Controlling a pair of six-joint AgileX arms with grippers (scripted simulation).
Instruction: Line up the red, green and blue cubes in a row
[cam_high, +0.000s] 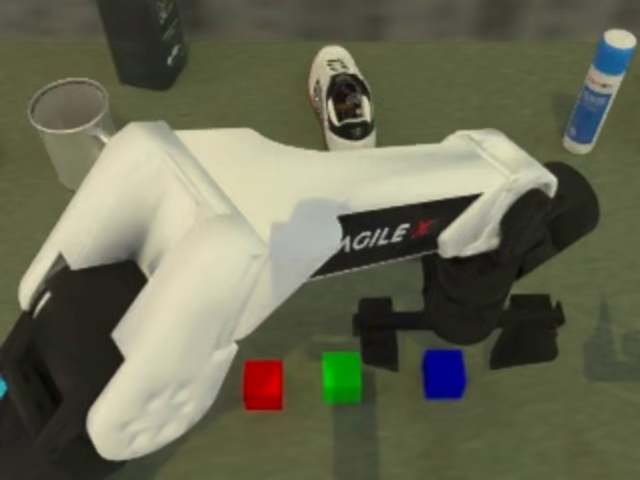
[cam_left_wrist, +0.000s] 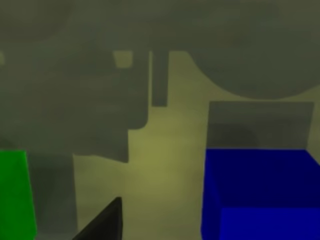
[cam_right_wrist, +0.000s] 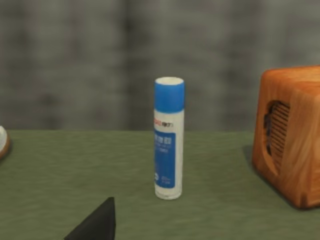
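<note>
Top view: you have one arm in frame, the left, reaching across from the lower left with "AGILEX" printed on its black band. Its claw (cam_high: 458, 335) hangs over the tabletop (cam_high: 560, 420) with both black fingers spread wide, gripping nothing, and the blue cube (cam_high: 443, 374) sits just in front of the gap between them. Three cubes, one of each colour, lie in a row toward the near edge: red cube (cam_high: 263, 385) at left, green cube (cam_high: 341, 376) in the middle, blue at right, apart from one another with bare gaps. Behind the arm you can count one white shoe (cam_high: 342, 98), one metal cup (cam_high: 70, 125) at far left, one dark box (cam_high: 143, 38) with writing too small to read, and one blue-capped white can (cam_high: 599, 90) at far right, label illegible.

Left wrist view: two cubes show, the blue close up and an edge of the green, with tabletop and shadow between. One black fingertip (cam_left_wrist: 106, 224) pokes in.

Right wrist view: the right arm's own claw shows only as one dark fingertip (cam_right_wrist: 97, 223); you cannot tell its spread. One can stands upright; its label print is unreadable. Beside it is one wooden box (cam_right_wrist: 290, 135) with a slatted opening.
</note>
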